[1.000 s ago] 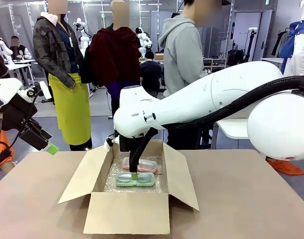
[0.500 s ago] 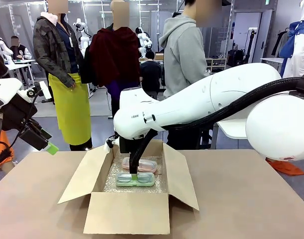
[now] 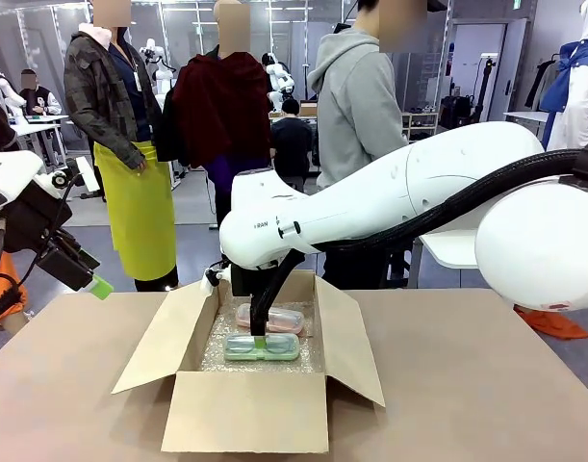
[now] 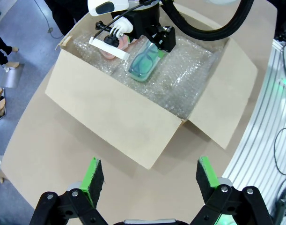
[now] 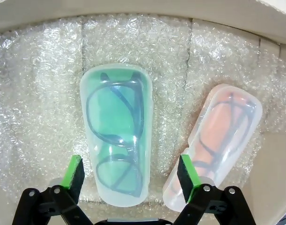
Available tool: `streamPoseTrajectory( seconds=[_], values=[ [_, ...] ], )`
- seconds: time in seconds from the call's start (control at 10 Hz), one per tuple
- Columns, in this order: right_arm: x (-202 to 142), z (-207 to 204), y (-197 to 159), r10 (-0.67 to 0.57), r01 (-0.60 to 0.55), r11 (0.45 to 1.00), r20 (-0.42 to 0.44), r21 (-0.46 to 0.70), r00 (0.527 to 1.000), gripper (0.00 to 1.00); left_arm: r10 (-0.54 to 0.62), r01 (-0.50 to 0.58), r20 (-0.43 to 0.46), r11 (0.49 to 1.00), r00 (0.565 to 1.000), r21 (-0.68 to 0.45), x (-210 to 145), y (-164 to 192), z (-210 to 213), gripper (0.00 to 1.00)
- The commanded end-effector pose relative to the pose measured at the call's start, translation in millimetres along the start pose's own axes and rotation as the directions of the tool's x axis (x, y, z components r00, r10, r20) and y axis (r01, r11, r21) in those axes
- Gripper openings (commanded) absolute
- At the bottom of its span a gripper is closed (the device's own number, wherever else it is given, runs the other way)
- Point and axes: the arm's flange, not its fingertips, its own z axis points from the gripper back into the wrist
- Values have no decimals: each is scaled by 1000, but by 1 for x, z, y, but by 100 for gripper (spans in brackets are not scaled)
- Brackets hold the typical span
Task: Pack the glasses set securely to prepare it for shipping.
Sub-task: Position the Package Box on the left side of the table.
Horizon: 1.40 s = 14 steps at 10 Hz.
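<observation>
Placing step, by my reading; a clean lift-out comes next.

Front: my right end effector [image 3: 262, 336] reaches down into the open brown cardboard box [image 3: 245, 409] on the table [image 3: 486, 385], right over the mint green translucent glasses case [image 3: 279, 348], with the pink translucent glasses case [image 3: 279, 319] just behind; my left end effector [image 3: 82, 272] hangs off to the side. Left wrist: that one gapes wide and empty above the table, near the box. Right wrist: the pads stand wide apart astride the mint case's near end, gripping nothing; both cases lie flat on the clear bubble wrap sheet [image 5: 35, 93]. I should rise straight, dragging neither.

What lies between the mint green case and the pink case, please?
Bubble wrap separates the mint green case from the pink case, in the right wrist view.
</observation>
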Motion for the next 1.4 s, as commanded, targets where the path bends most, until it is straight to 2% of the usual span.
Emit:
streamPoseTrajectory(
  seconds=[0.0, 0.2, 0.3, 0.4, 0.7, 0.8, 1.0, 1.3],
  values=[
    [0, 1, 3, 5, -5, 1000, -3, -1, 1000, 100, 9, -9, 11, 1000, 1000, -11, -1, -1, 2, 100],
    [0, 0, 0, 0, 0, 1000, 0, 0, 1000, 100, 9, -9, 11, 1000, 1000, -11, -1, -1, 2, 100],
    [-5, 20, 0, -32, 33, 999, 32, -35, 999, 100, 0, 0, 0, 1000, 1000, 0, 0, 0, 0, 100],
    [-15, 42, 0, -75, 78, 995, 63, -60, 995, 100, 135, -134, 23, 990, 991, -42, -9, 21, 3, 100],
    [-61, 96, 4, -196, 216, 971, 177, -103, 964, 100, 295, -290, 84, 955, 952, -69, -28, 44, -6, 100],
    [-90, 112, 8, -269, 298, 947, 214, -117, 939, 100, 369, -353, 104, 925, 924, -142, -35, 55, -18, 100],
    [-158, 132, 20, -402, 445, 893, 323, -69, 857, 100, 483, -446, 123, 862, 867, -241, -55, 75, -38, 100],
    [-254, 147, 49, -590, 667, 741, 398, -79, 702, 100, 582, -503, 142, 782, 801, -368, -72, 95, -59, 100]
  ],
)
